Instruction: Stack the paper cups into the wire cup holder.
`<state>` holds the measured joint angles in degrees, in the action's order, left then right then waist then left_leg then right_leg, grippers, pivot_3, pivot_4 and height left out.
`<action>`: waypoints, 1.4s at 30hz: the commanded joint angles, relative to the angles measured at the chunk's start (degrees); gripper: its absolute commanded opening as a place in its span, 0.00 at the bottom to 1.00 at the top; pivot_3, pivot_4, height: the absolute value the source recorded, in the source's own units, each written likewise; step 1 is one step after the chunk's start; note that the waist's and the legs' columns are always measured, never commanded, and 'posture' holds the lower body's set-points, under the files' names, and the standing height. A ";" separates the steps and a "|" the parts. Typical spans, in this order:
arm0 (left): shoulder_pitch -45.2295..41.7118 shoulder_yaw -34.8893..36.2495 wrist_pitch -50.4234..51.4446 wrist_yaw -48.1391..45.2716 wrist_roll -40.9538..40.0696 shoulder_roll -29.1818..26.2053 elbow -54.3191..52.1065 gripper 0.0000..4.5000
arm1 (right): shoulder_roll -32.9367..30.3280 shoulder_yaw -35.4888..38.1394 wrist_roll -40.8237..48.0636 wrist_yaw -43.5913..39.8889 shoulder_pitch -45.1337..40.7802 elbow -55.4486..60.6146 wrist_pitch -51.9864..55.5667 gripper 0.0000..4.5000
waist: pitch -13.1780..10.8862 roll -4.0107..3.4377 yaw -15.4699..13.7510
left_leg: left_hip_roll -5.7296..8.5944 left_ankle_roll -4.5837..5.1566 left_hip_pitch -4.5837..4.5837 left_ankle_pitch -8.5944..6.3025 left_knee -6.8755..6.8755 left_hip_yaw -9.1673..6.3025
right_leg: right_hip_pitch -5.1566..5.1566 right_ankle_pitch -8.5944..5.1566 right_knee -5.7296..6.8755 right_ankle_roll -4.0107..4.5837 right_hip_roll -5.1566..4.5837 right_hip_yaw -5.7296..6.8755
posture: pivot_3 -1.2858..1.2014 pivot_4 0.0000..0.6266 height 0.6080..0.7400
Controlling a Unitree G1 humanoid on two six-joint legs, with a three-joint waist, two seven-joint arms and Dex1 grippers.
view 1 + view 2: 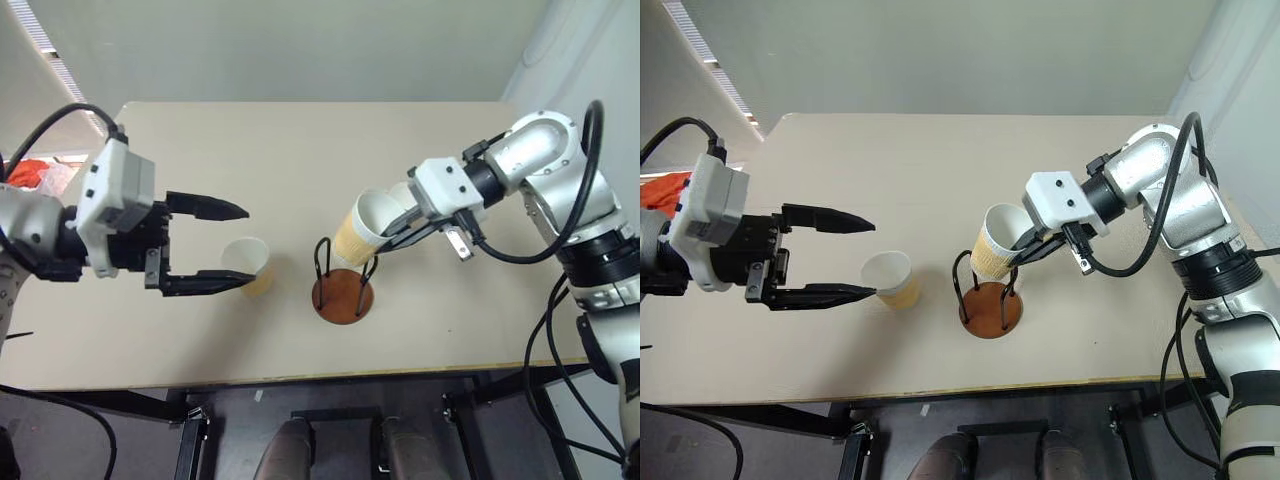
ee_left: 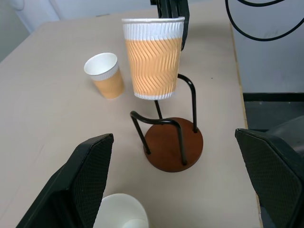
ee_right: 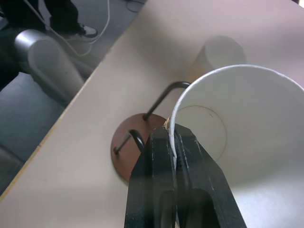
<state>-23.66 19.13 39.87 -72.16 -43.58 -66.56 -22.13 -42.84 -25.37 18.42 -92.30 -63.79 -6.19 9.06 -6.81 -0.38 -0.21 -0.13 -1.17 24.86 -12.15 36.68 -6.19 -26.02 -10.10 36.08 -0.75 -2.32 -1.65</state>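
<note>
Head views: the right gripper (image 1: 1023, 248) is clamped on the rim of a paper cup (image 1: 995, 242), held tilted just above the wire cup holder (image 1: 990, 297). Left of the holder, the left gripper (image 1: 232, 246) has its fingers spread wide near a second cup (image 1: 249, 264) standing on the table (image 1: 300, 150).

Left wrist view: a third cup (image 2: 105, 75) stands beyond the holder.

Right wrist view: 2 fingers (image 3: 159, 180) pinch the cup wall, over the holder's disc.
</note>
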 commanded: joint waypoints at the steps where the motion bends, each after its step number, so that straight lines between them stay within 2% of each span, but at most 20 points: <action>1: 0.04 2.22 -0.17 0.58 -0.52 -1.32 -1.11 1.00 | 0.62 0.25 -0.06 -0.20 -0.39 0.89 -1.39 0.01 | 0.00 0.00 0.01 | 0.00 -0.01 0.00 0.01 0.00 0.00 | 0.00 0.01 0.00 0.02 0.00 0.00 | 0.52 0.24 1.00; 3: 0.05 2.05 -0.26 0.71 -0.43 -1.36 -1.15 1.00 | 1.27 0.24 -1.25 -0.20 -0.37 0.25 -1.61 0.01 | 0.00 0.00 0.05 | 0.00 -0.01 -0.01 0.02 0.00 0.00 | 0.00 0.02 0.01 0.03 0.00 -0.01 | 0.52 0.24 1.00; 6: -0.10 1.43 -0.46 0.97 -0.20 -1.32 -1.30 1.00 | 2.15 0.47 -3.13 -0.20 -0.29 -0.57 -1.83 0.13 | 0.00 0.00 0.04 | 0.00 -0.01 -0.02 0.02 0.00 0.00 | 0.00 0.02 0.01 0.04 0.00 0.00 | 0.52 0.24 1.00; 12: -0.48 -1.00 -2.93 1.58 3.47 -1.66 -0.39 1.00 | 3.41 2.39 -4.50 0.24 -0.66 -1.24 -0.87 0.54 | 0.00 0.00 0.05 | -0.01 -0.01 -0.01 0.01 0.00 0.00 | -0.01 0.03 0.00 0.05 0.00 0.00 | 0.52 0.24 1.00; 13: -0.91 -1.34 -3.46 1.91 3.94 -1.42 0.03 1.00 | 3.50 2.83 -4.41 0.34 -0.88 -1.45 -0.59 0.64 | 0.00 0.00 0.05 | -0.01 -0.01 -0.01 0.01 0.00 0.00 | -0.01 0.03 0.00 0.05 0.00 0.00 | 0.52 0.24 1.00; 14: -1.96 -2.18 -4.01 2.96 5.08 -1.10 0.89 1.00 | 3.62 3.46 -4.29 0.62 -1.22 -2.07 -0.41 0.68 | 0.00 0.00 0.03 | -0.01 -0.01 -0.01 0.01 -0.01 0.00 | -0.01 0.03 0.01 0.05 0.00 0.00 | 0.52 0.24 1.00; 18: -8.03 -7.19 -7.26 8.63 11.95 1.17 6.21 1.00 | 4.01 5.39 -5.03 2.04 -2.75 -5.34 -0.71 0.99 | 0.00 0.00 -0.17 | 0.00 -0.02 0.00 0.03 0.05 -0.02 | -0.01 0.08 0.02 0.14 -0.01 0.01 | 0.52 0.24 1.00; 22: -16.31 -15.16 -9.72 15.50 22.01 5.27 14.11 1.00 | 6.58 7.09 -8.82 7.76 -7.30 -17.89 -2.37 0.99 | 0.00 0.00 -0.09 | 0.01 -0.07 -0.06 0.13 0.11 -0.04 | 0.03 0.22 -0.04 0.36 -0.04 -0.01 | 0.52 0.24 1.00; 26: -20.75 -19.92 -9.69 15.26 24.26 9.73 16.51 1.00 | 8.40 5.76 -16.26 14.86 -11.20 -35.37 -8.05 0.99 | 0.00 0.01 -0.18 | 0.02 -0.08 -0.04 0.17 0.10 -0.09 | 0.03 0.26 -0.05 0.42 -0.05 -0.01 | 0.52 0.24 1.00; 31: -23.43 -21.01 -8.20 15.64 25.16 12.35 17.37 1.00 | 10.53 2.74 -26.44 25.13 -14.12 -52.42 -13.06 0.99 | 0.00 0.00 -0.46 | 0.00 -0.13 0.08 0.10 -0.02 -0.12 | -0.10 0.43 -0.12 0.17 -0.07 0.05 | 0.52 0.24 1.00; 33: -23.30 -20.53 -7.32 15.57 25.00 12.48 16.99 1.00 | 11.39 2.76 -28.18 26.38 -14.71 -55.63 -13.87 0.99 | -0.01 -0.02 -0.50 | -0.02 -0.17 0.09 0.06 -0.13 -0.11 | -0.16 0.71 -0.16 -0.29 -0.07 0.10 | 0.52 0.24 1.00; 37: -21.99 -19.68 -6.51 15.31 24.87 11.81 15.28 1.00 | 13.13 2.99 -30.65 26.65 -14.72 -59.60 -15.59 0.99 | -0.03 -0.04 -0.33 | -0.05 -0.31 0.09 -0.02 -0.31 -0.06 | -0.25 0.75 -0.19 -0.38 -0.06 0.13 | 0.52 0.24 1.00; 40: -20.79 -19.00 -5.98 15.40 24.83 11.27 14.08 1.00 | 14.47 3.23 -31.63 26.63 -14.42 -60.86 -16.53 0.87 | -0.03 -0.04 -0.19 | -0.08 -0.34 0.07 -0.06 -0.33 -0.02 | -0.25 0.76 -0.22 -0.39 -0.05 0.15 | 0.52 0.24 1.00; 42: -20.24 -18.50 -5.54 15.61 24.80 11.06 13.39 1.00 | 15.07 3.07 -32.73 27.60 -14.27 -61.64 -17.18 0.72 | -0.03 -0.04 -0.22 | -0.10 -0.32 0.07 -0.07 -0.31 -0.01 | -0.25 0.75 -0.25 -0.38 -0.05 0.17 | 0.52 0.24 1.00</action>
<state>-43.57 -2.06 34.08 -57.07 -18.67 -54.40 -6.64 -27.76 -22.82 -13.44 -65.61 -76.43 -67.70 -6.81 -6.84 -0.43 -0.43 -0.24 -1.50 24.93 -12.22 36.39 -6.20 -26.27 -9.36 35.84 -1.13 -2.37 -1.48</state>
